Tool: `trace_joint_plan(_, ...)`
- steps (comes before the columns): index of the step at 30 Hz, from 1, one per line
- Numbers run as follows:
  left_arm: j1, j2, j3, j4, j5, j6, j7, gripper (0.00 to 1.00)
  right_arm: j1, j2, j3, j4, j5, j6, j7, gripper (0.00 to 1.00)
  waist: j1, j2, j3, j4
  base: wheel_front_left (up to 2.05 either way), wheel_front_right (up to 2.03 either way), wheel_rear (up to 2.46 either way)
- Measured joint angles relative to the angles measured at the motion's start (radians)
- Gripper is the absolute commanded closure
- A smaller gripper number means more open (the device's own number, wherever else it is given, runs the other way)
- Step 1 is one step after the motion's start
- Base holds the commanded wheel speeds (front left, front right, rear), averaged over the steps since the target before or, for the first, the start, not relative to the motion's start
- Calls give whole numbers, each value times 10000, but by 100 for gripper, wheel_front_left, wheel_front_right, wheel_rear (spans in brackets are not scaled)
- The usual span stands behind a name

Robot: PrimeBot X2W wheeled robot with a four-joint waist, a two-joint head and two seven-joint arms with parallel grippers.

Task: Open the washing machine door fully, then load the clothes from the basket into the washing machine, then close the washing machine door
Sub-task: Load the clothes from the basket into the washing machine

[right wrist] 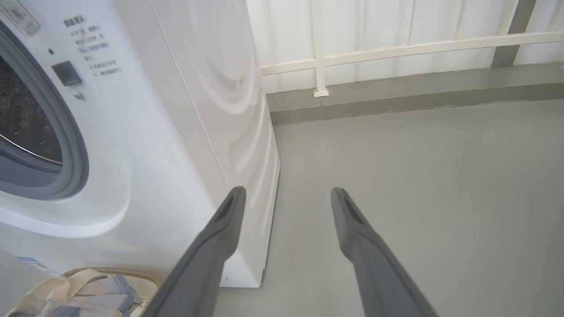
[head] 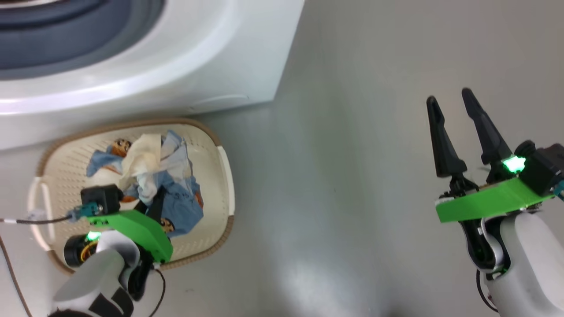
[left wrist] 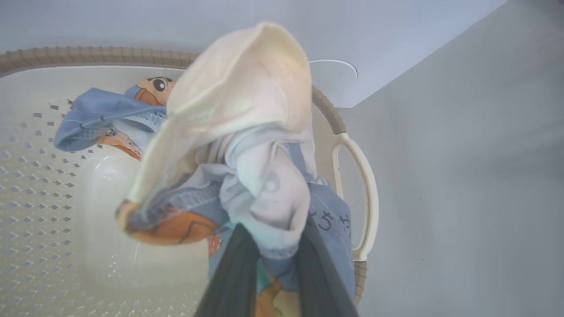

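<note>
The white washing machine (head: 198,57) stands at the top left, its grey gasket (head: 66,48) bare; the washing machine door is out of view. In front of it on the floor sits the cream basket (head: 66,167) holding the clothes (head: 180,209), light blue with bear prints and a cream cloth. My left gripper (head: 159,193) reaches down into the basket and is shut on the clothes (left wrist: 246,132), which bunch up between its fingers (left wrist: 233,268). My right gripper (head: 449,99) hangs open over the bare floor, well to the right, with nothing between its fingers.
In the right wrist view the washing machine (right wrist: 176,110) shows its steel drum (right wrist: 22,119) through the open mouth, with the basket rim (right wrist: 110,270) below. Grey floor (head: 352,176) spreads to the right. A white railing (right wrist: 396,46) and low kerb run along the far side.
</note>
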Motion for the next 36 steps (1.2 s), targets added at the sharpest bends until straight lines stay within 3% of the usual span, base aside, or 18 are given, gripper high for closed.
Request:
trace_joint_plan(4, 283, 184, 247, -288, 414, 0, -27, 100, 410, -121, -61, 58, 0, 0, 0, 0, 0, 0, -598, 226, 0, 0, 0)
trace_joint_plan(14, 1904, 533, 2995, -1973, 2915, 196, -40, 100, 1490, -297, -259, 228, 0, 0, 0, 0, 0, 0, -2131, 740, 0, 0, 0)
trace_joint_plan(27, 4810, 234, 5937, -5352, 6330, 1028, -40, 100, 2702, -399, -387, 332, 0, 0, 0, 0, 0, 0, -3837, 1262, 0, 0, 0)
trace_joint_plan(36, 6681, -44, 7102, -7484, 7676, 1179, -40, 100, 3283, -458, -545, 339, 0, 0, 2, 0, 0, 0, -4544, 1529, 0, 0, 0)
